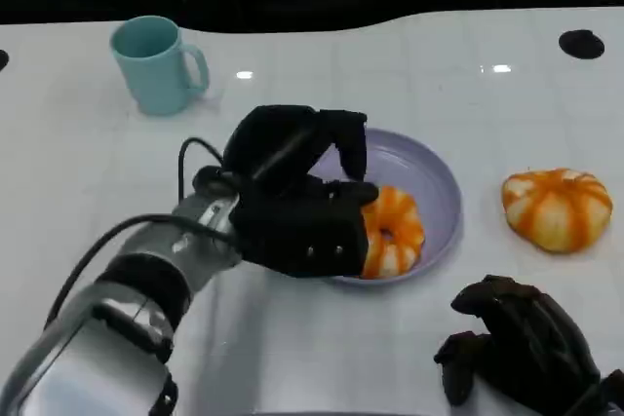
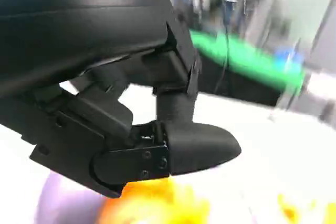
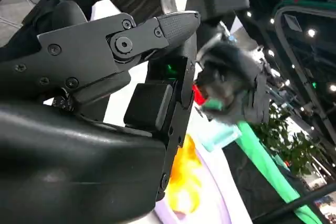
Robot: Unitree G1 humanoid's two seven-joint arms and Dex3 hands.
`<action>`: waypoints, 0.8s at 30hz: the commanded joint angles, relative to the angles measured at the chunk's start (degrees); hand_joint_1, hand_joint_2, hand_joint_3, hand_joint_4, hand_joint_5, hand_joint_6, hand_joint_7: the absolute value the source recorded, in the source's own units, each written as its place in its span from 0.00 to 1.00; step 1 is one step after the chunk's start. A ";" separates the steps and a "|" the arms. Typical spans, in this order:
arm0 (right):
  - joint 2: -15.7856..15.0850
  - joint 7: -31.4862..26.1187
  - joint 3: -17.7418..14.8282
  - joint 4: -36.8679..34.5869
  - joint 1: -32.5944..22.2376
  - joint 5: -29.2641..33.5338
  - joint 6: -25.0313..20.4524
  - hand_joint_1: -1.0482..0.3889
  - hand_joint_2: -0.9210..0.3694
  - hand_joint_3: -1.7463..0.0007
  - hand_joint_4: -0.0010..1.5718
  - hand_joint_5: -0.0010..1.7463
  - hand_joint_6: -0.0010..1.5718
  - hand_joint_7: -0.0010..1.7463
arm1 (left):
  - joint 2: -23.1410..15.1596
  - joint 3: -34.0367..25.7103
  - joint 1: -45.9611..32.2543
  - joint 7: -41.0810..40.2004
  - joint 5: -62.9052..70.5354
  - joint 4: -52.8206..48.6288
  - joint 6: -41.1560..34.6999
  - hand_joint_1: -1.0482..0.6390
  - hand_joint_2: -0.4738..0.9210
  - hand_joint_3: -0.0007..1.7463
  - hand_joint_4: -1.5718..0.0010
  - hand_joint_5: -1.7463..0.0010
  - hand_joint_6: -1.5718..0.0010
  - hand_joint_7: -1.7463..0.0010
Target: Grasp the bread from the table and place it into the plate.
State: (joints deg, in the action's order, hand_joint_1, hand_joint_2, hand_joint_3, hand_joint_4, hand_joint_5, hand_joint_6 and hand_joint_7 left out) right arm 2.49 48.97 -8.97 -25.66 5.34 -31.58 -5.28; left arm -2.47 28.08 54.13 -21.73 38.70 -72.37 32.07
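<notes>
Over the plate (image 1: pixel 434 182), left hand (image 1: pixel 297 207) touching bread (image 1: pixel 395 231), fingers starting to open

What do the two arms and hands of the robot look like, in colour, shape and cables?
The left forearm is silver metal with a black ribbed cuff, and thin black cables loop along it to the wrist. The left hand is matte black, blocky, with small screws on its shell. The right hand is also black, with rounded, glossy segments.
</notes>
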 commanded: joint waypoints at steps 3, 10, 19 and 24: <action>-0.94 0.08 -0.25 0.15 -0.06 0.08 -0.16 0.23 0.01 1.00 0.96 0.45 1.00 0.20 | -2.65 2.79 1.81 5.72 2.08 1.75 -3.90 0.00 1.00 0.32 1.00 0.07 1.00 0.84; -1.13 0.51 -0.31 0.21 -0.19 0.11 0.18 0.22 0.01 1.00 0.97 0.45 1.00 0.20 | -6.99 2.42 -1.87 8.57 1.11 7.88 -3.50 0.00 1.00 0.31 1.00 0.08 1.00 1.00; -0.89 -0.11 -0.17 1.34 -1.24 0.12 -0.40 0.21 0.01 1.00 0.97 0.45 1.00 0.19 | -15.12 0.26 -11.16 13.69 0.17 23.07 -4.53 0.00 1.00 0.29 1.00 0.02 1.00 1.00; -0.95 0.68 -0.11 1.50 -1.37 -0.27 -0.54 0.22 0.01 1.00 0.97 0.44 1.00 0.19 | -21.11 -2.22 -18.92 17.79 -0.01 36.44 -7.83 0.00 1.00 0.29 1.00 0.00 1.00 1.00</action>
State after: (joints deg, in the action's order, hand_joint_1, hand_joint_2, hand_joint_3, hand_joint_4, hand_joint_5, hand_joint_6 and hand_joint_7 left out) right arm 2.40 49.23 -8.87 -24.67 4.53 -31.58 -5.50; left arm -20.10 27.33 38.81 -5.81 38.91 -41.45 25.61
